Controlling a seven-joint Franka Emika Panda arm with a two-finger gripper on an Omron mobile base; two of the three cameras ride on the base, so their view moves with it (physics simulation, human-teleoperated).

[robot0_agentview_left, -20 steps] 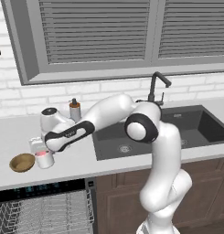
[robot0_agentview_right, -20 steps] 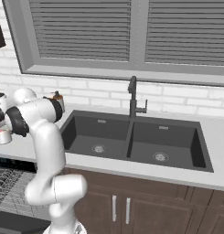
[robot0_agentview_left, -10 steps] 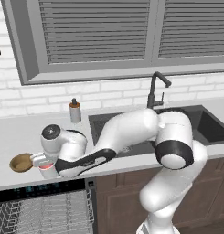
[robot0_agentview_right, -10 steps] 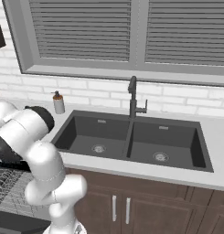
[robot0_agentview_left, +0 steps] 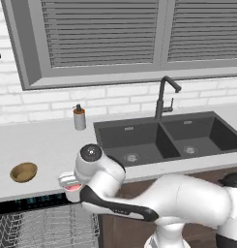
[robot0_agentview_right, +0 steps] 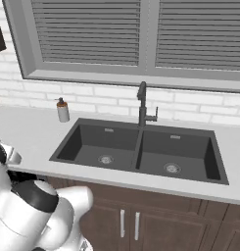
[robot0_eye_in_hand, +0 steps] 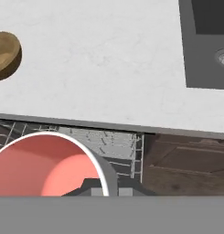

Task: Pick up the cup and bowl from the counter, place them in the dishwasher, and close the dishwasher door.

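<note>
From my station I see the two-finger gripper (robot0_agentview_left: 71, 186) pinched tight on the small squat white cup with the red-pink inside (robot0_agentview_left: 71, 185), holding it off the long light grey-white counter (robot0_agentview_left: 37, 145), just past its front edge and above the open dishwasher with the black control strip and silver wire racks (robot0_agentview_left: 42, 223). In the hand view the cup's pink hollow (robot0_eye_in_hand: 45, 167) sits low at the left, with the wire racks (robot0_eye_in_hand: 111, 146) showing beyond its rim and brown wooden cabinet fronts (robot0_eye_in_hand: 186, 162) beside them. The shallow round brown-tan bowl (robot0_agentview_left: 23, 172) rests on the counter, to the left of the cup and apart from it. A grey soap dispenser with a dark pump (robot0_agentview_left: 80, 117) stands by the white brick wall, near the dark double sink (robot0_agentview_left: 168, 138).
</note>
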